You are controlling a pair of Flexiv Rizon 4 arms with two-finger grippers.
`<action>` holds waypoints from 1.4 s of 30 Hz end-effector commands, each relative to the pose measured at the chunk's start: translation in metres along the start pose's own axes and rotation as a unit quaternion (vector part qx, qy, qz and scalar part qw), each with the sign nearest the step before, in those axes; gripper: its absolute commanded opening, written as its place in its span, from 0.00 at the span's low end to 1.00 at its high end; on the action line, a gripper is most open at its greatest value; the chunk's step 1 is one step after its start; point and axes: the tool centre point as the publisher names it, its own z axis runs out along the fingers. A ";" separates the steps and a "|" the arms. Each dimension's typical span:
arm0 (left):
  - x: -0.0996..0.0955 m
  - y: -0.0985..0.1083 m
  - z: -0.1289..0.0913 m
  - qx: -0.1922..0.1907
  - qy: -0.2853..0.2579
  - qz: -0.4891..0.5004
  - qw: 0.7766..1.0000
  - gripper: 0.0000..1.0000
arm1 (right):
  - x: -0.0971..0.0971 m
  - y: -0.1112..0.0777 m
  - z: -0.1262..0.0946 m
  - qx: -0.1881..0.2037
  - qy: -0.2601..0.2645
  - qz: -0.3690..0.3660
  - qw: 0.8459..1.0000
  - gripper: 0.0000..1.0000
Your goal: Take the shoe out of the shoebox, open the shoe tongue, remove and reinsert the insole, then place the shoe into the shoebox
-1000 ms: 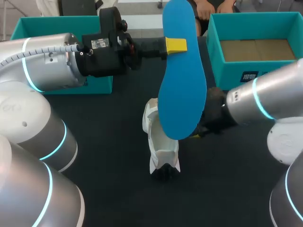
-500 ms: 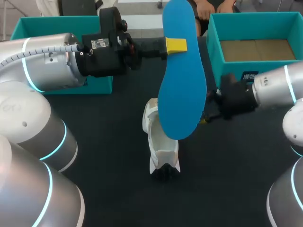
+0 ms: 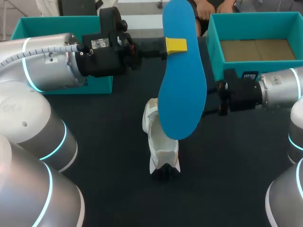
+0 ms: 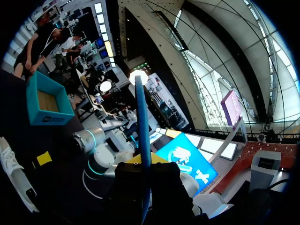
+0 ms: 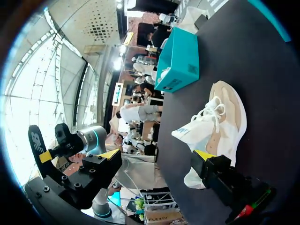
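Observation:
My left gripper (image 3: 176,45) is shut on a blue insole (image 3: 182,94) and holds it upright, high over the table's middle. In the left wrist view the insole (image 4: 142,122) shows edge-on, rising from between that gripper's (image 4: 142,161) fingers. Under the insole a white shoe (image 3: 161,146) lies on the dark table, its tongue pulled up. My right gripper (image 3: 211,101) hangs to the shoe's right, partly behind the insole. In the right wrist view it (image 5: 157,154) stands open and empty, with the shoe (image 5: 220,122) ahead of it, close to one finger.
The open teal shoebox (image 3: 215,52), cardboard on its floor, stands at the back right, close behind my right arm. A second teal box (image 3: 99,85) stands at the back left behind my left arm. The dark table (image 3: 109,156) runs on in front of the shoe.
My right gripper has drawn back from beside the shoe, moving right and toward the shoebox. The left arm, the insole and the shoe have stayed put.

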 end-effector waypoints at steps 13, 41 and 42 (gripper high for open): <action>0.000 0.002 0.001 0.002 0.000 0.000 1.000 0.00 | 0.029 -0.006 -0.003 0.000 0.001 0.009 1.000 1.00; -0.007 0.009 -0.018 -0.038 0.022 0.106 0.993 0.00 | 0.029 -0.006 -0.003 0.000 0.001 0.009 1.000 1.00; -0.008 0.009 -0.020 -0.046 0.029 0.128 0.990 0.00 | 0.029 -0.006 -0.003 0.000 0.001 0.009 1.000 1.00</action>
